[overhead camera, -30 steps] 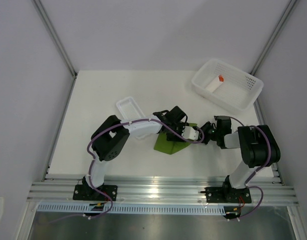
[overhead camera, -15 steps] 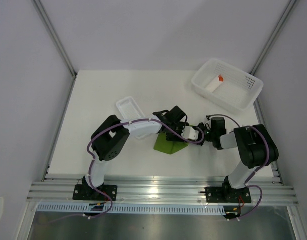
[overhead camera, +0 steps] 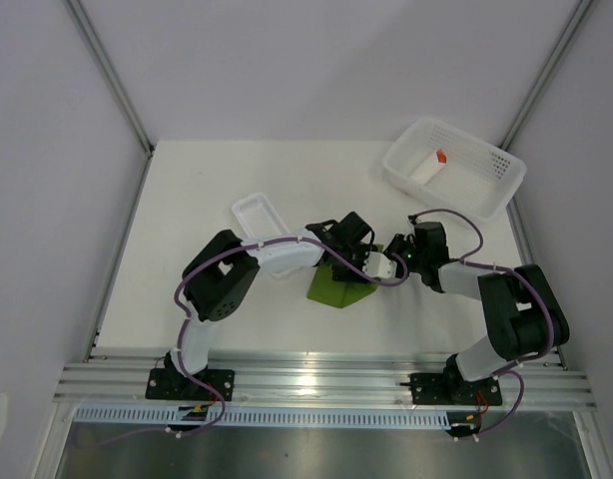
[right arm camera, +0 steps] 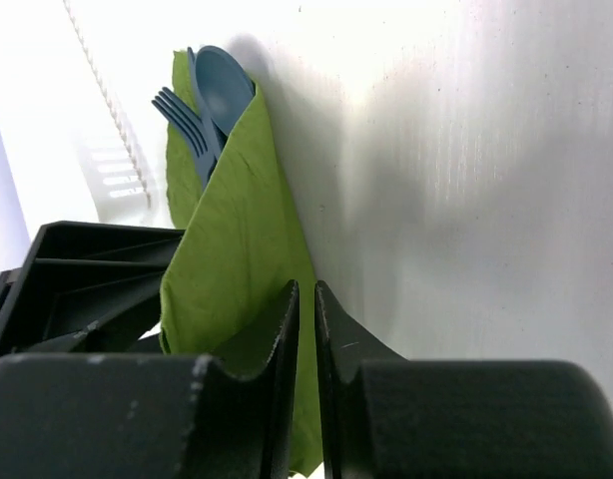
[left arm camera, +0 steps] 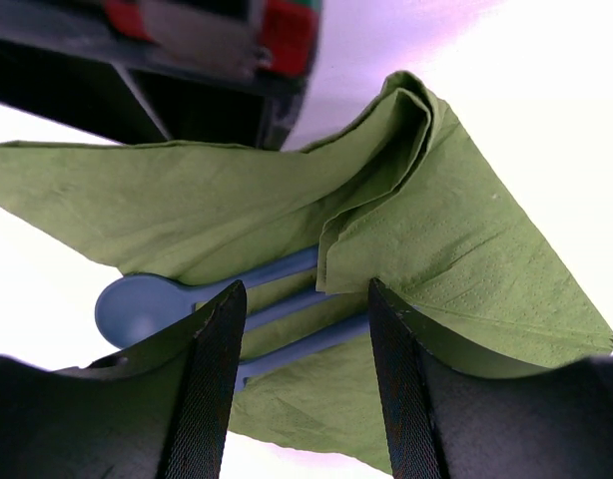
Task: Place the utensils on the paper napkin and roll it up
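Note:
The olive-green paper napkin lies folded over on the table, a loose fold bunched toward its far side. The blue spoon and blue handles stick out from under the fold. In the right wrist view the spoon and fork poke out of the far end of the napkin. My left gripper is open, its jaws straddling the handles. My right gripper is shut with only a slit between the jaws, its tips at the napkin's right edge.
A white basket at the back right holds a white piece with an orange tip. A narrow white tray sits left of the napkin, partly under the left arm. The two grippers are almost touching over the napkin.
My right gripper has swung left and a little away from me, up to the napkin's right edge beside the left gripper. The left arm and the napkin have stayed put.

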Motion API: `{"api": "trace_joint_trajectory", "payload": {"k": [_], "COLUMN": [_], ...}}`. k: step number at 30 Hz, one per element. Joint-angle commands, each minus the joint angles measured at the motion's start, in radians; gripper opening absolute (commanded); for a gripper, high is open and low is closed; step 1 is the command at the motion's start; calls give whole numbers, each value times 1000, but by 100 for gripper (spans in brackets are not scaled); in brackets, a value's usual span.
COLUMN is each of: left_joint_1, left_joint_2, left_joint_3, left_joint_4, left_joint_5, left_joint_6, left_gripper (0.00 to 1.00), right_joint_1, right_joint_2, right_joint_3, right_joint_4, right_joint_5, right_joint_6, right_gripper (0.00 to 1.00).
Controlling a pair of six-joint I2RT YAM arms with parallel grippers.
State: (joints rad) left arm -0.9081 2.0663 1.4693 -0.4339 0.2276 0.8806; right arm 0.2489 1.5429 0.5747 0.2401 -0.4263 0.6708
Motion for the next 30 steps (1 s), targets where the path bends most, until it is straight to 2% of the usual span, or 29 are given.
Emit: {"api": "trace_joint_trajectory", "payload": {"k": [1,10,20,30], "left_joint_1": [-8,-8,12,40], "left_joint_2": [11,11,-23,-83], "left_joint_3": [22,23,23,48], "left_joint_4": [12,12,17,-72], "left_joint_5": [1,1,12,53], "left_joint_6": [-2,-3,-48,-95], "left_gripper": [56,56,57,66], "right_joint_1": [26,75,105,105], "right_joint_2": [-6,0,-6,23], "right_joint_3": [27,17,-22,-21], "right_joint_4": [-13,45,28,21], "right_joint_5": [49,9,52,75], "right_joint_6": [-53,-28,-36,-60], "right_gripper": [14,11,10,9]}}
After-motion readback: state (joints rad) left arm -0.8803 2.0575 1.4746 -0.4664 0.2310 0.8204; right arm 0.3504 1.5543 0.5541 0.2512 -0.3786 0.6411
